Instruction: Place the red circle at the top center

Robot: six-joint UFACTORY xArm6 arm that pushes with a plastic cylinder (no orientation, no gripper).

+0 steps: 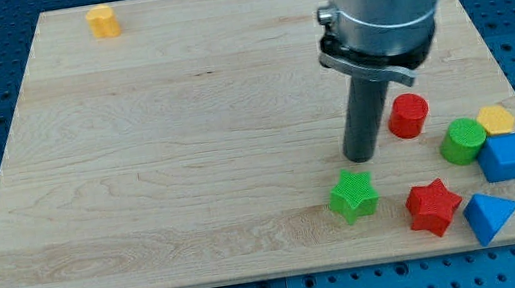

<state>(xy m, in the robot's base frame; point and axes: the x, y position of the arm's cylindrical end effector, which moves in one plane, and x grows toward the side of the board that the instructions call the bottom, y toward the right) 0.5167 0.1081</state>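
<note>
The red circle (408,115) is a short red cylinder at the view's right, on the wooden board (187,144). My tip (361,159) is the lower end of the dark rod. It stands just left of the red circle and a little lower, with a small gap between them. The tip is just above the green star (354,195).
A yellow block (103,21) sits at the view's top left. At the right are a green cylinder (462,140), a yellow block (496,118), a blue block (504,157), a red star (433,206) and a blue triangle (490,215).
</note>
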